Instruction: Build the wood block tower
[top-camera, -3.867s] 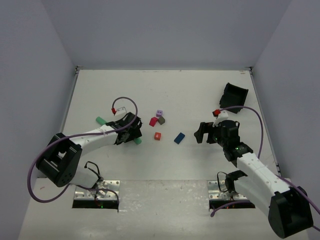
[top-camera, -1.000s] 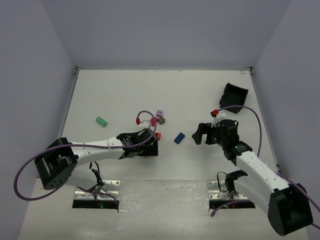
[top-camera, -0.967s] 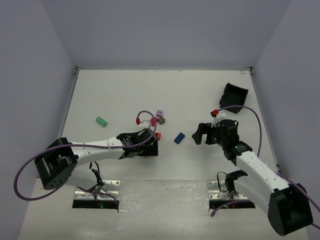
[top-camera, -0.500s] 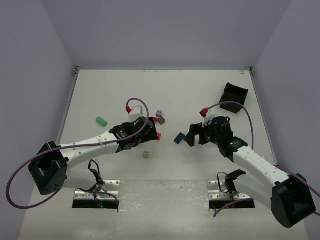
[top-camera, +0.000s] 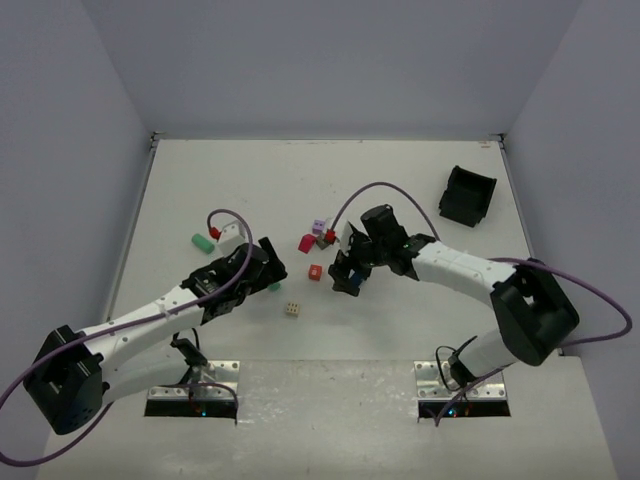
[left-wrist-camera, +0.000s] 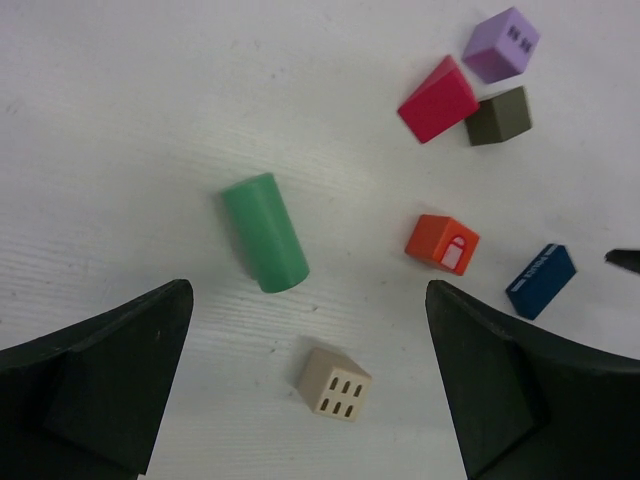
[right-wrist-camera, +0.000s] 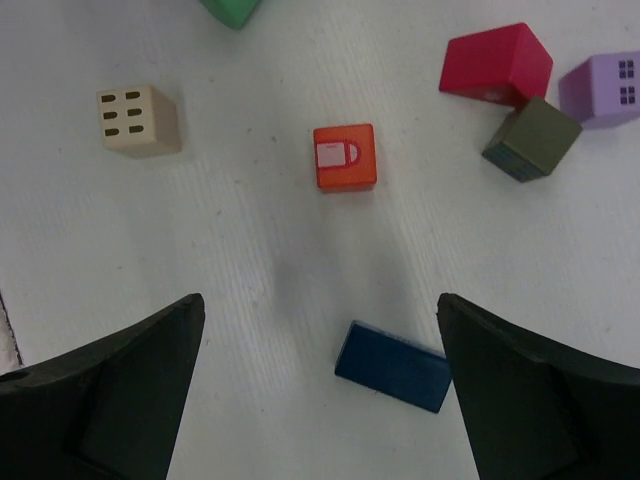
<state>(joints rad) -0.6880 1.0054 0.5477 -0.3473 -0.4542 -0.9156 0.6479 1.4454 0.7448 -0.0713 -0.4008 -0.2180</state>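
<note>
No tower is in view; the wood blocks lie singly on the table. My left gripper (left-wrist-camera: 310, 400) (top-camera: 262, 272) hangs open above a tan cube (left-wrist-camera: 335, 383) (top-camera: 292, 309) and touches nothing. A green cylinder (left-wrist-camera: 264, 232) lies just beyond it. My right gripper (right-wrist-camera: 320, 400) (top-camera: 348, 276) is open over a blue block (right-wrist-camera: 392, 366), which lies flat between its fingers, nearer the right one and untouched. Further on are an orange cube (right-wrist-camera: 345, 156) (top-camera: 315, 272), a red block (right-wrist-camera: 496, 64), an olive block (right-wrist-camera: 531, 138) and a purple cube (right-wrist-camera: 604, 88).
A second green cylinder (top-camera: 203, 242) lies alone at the left of the table. A black bin (top-camera: 467, 195) stands at the back right. Grey walls close the table on three sides.
The left gripper opened, left the tan cube on the table and rose. The right arm swung left, from the right side to over the blue block.
</note>
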